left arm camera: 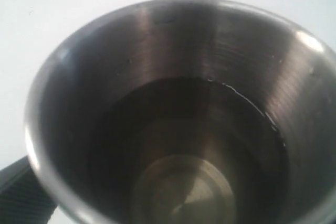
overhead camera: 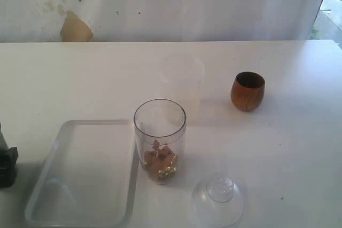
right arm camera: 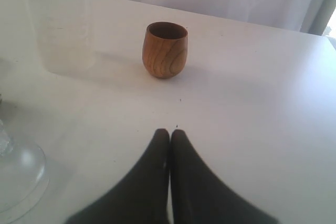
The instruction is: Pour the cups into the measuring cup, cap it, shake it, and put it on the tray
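Observation:
The clear measuring cup (overhead camera: pixel 160 140) stands upright at the middle, with brown and gold bits at its bottom. Right of its foot lies the clear dome cap (overhead camera: pixel 218 200). The brown wooden cup (overhead camera: pixel 247 91) stands at the back right. The white tray (overhead camera: pixel 85 174) lies left of the measuring cup. The steel tumbler (left arm camera: pixel 173 108) fills the left wrist view, seen from above, its dim bottom covered with liquid. One dark finger (left arm camera: pixel 21 195) of my left gripper (overhead camera: pixel 6 166) sits against its outer wall. My right gripper (right arm camera: pixel 169 132) is shut on nothing, well short of the wooden cup (right arm camera: pixel 165 49).
A frosted translucent cup (overhead camera: pixel 183 78) stands behind the measuring cup, and it shows beside the wooden cup in the right wrist view (right arm camera: pixel 56 22). The dome cap (right arm camera: pixel 16 177) lies close to my right gripper. A white wall backs the table.

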Tool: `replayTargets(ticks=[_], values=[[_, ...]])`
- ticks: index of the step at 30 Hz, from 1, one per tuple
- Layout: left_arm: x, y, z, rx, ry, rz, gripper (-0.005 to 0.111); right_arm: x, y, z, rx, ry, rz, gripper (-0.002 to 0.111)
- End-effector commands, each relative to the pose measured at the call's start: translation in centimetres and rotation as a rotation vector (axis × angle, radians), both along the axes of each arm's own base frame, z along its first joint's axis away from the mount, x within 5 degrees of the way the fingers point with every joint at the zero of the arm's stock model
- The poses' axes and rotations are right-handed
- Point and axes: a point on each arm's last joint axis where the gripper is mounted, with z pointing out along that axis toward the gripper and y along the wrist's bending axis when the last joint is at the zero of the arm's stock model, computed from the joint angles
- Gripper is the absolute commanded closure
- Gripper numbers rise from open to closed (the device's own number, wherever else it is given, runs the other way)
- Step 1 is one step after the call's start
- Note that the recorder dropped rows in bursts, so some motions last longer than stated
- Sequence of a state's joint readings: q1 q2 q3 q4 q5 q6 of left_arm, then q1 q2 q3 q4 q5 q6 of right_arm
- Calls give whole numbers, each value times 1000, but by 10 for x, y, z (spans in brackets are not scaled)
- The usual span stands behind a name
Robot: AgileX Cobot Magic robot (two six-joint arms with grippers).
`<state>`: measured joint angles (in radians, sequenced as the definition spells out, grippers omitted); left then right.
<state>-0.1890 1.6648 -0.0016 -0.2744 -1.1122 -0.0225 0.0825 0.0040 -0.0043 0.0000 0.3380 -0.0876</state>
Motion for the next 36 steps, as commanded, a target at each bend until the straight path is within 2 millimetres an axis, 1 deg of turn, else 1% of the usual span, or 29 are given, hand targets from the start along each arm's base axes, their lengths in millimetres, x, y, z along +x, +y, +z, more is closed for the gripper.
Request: replayTargets(ticks=[1, 7, 12, 17, 21, 27, 31, 36], values=[[0, 0, 1, -3, -22, 5, 2, 0, 0, -1, 6, -1, -6, 108], [-1, 0, -1, -5, 3, 12, 2, 0, 0, -1, 6, -1, -6, 108], [-4, 1, -6, -7, 74, 16, 2, 0, 0, -1, 6, -1, -6, 108], [-3, 1, -5, -3, 54, 23, 2, 0, 0, -1, 6, -1, -6, 108], [-1, 3, 0, 3, -4, 39, 2, 0, 0, -1, 6, -1, -6, 108], [0, 3, -1, 1, 7, 36, 2, 0, 0, -1, 6, -1, -6, 108], [2, 4, 2, 22, -22, 44, 2, 0, 0, -1, 6, -1, -6, 108], [6, 3, 0, 13, 1, 48, 2, 0, 0, -1, 6, -1, -6, 108]])
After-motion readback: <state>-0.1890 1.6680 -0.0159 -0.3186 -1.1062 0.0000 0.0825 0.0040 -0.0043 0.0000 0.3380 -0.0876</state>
